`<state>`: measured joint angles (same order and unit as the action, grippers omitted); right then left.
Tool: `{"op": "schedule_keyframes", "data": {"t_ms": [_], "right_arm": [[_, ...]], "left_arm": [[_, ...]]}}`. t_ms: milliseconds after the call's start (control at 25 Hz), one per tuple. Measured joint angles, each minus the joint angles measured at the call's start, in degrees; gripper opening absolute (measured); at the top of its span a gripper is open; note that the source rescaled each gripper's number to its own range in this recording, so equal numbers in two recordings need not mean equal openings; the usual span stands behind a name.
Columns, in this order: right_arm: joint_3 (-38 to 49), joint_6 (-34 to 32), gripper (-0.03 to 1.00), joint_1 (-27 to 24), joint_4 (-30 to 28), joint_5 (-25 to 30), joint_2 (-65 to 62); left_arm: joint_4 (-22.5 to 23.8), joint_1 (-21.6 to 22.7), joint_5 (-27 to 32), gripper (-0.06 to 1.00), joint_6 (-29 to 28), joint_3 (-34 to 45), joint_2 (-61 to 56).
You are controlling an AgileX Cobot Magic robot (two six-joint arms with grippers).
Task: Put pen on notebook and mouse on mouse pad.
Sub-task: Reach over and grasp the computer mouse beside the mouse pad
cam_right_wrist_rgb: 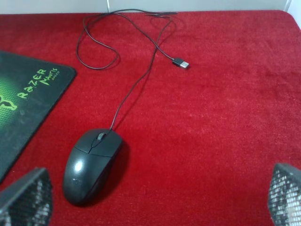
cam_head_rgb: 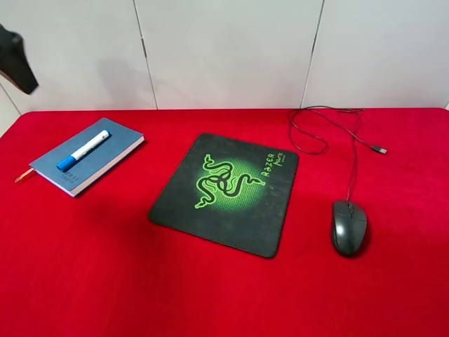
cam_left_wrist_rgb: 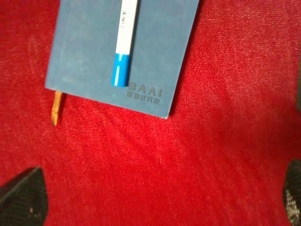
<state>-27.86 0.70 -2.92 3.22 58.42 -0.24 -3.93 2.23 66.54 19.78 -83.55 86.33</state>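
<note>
The white pen [cam_head_rgb: 83, 150] with its blue cap lies flat on the slate-blue notebook [cam_head_rgb: 88, 154] at the table's left; an orange ribbon [cam_left_wrist_rgb: 57, 107] pokes out from it. In the left wrist view my left gripper [cam_left_wrist_rgb: 157, 200] hovers open above the cloth, just short of the notebook [cam_left_wrist_rgb: 122, 52] and pen [cam_left_wrist_rgb: 124, 42], holding nothing. The black mouse [cam_head_rgb: 349, 227] rests on the red cloth right of the mouse pad [cam_head_rgb: 226, 193], apart from it. My right gripper [cam_right_wrist_rgb: 155, 207] is open, with the mouse [cam_right_wrist_rgb: 91, 165] just ahead, toward its left fingertip [cam_right_wrist_rgb: 26, 197].
The mouse's thin cable [cam_head_rgb: 330, 133] loops toward the back of the table and ends in a USB plug [cam_right_wrist_rgb: 180, 62]. A dark part of my left arm [cam_head_rgb: 17, 60] shows at the upper left. Red cloth [cam_head_rgb: 84, 267] covers the table.
</note>
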Motion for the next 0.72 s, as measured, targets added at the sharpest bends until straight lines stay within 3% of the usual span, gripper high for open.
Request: {"op": "schedule_keyframes", "data": {"t_ms": [320,720], "right_arm": [[0.0,0.0,1.0,0.0,0.0,0.0,0.0],[0.0,0.0,1.0,0.0,0.0,0.0,0.0]], "left_arm": [[-0.19,0.0,0.14,1.0,-1.76,5.7,-16.05],[-6.63,0.0,0.21,1.0,-1.7,16.72,-37.73]]}}
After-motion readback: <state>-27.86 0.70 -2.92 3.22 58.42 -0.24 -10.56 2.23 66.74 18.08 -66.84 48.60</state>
